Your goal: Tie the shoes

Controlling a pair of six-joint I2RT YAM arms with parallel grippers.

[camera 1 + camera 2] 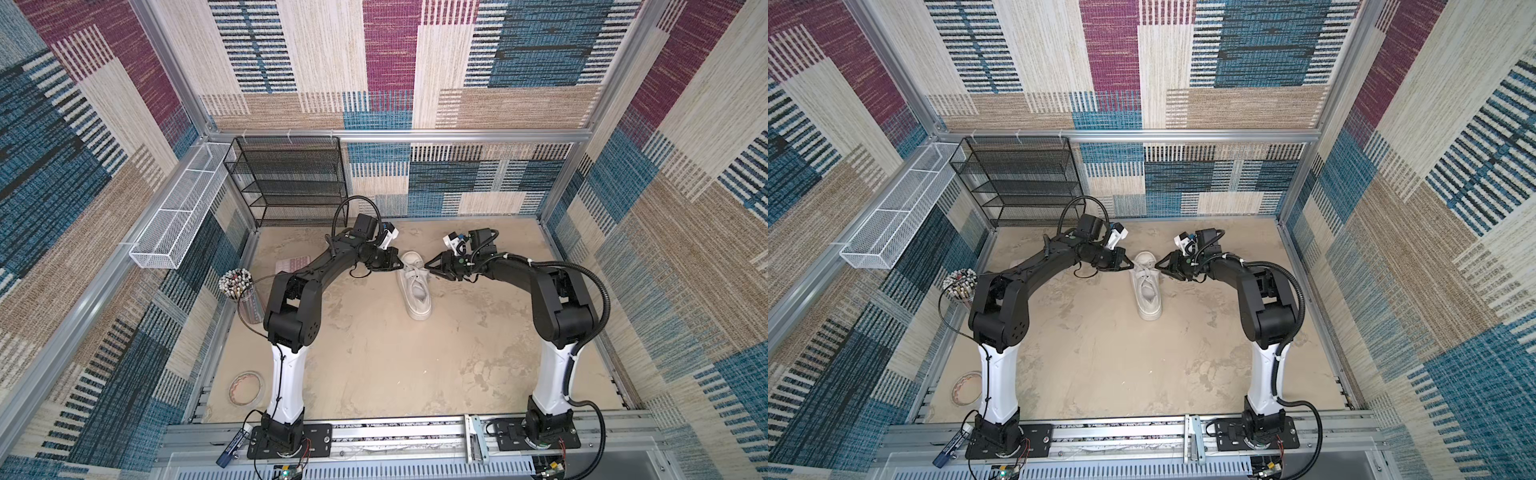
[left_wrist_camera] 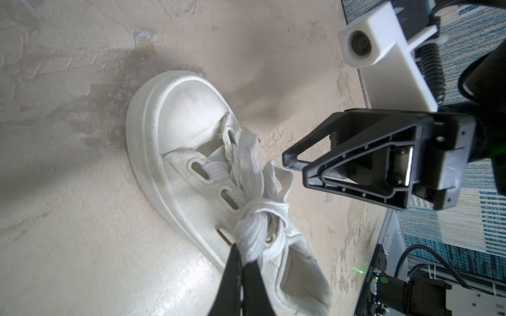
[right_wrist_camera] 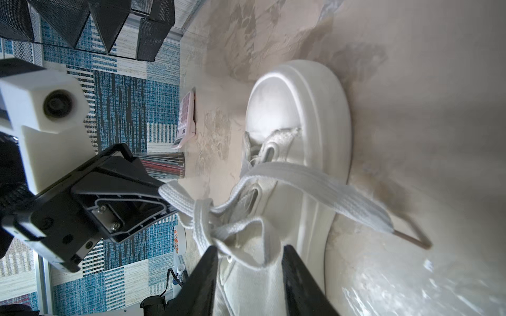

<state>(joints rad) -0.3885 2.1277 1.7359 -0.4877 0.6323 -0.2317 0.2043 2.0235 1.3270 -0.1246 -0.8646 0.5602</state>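
Free tabletop [image 1: 374, 365] beside sneaker [image 1: 413, 291]; rack [image 1: 291, 183] behind.

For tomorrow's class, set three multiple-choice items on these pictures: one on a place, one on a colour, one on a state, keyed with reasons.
1. The sneaker lies: A between the left gripper and right gripper; B by the left arm's base; C by the right arm's base.
2. Its laces are: A red; B off-white; C black.
3. The left gripper is: A wide open; B shut, empty; C shut on the laces.
Key: A, grippers flank it; B, wrist views show pale laces; C, tips pinch lace.
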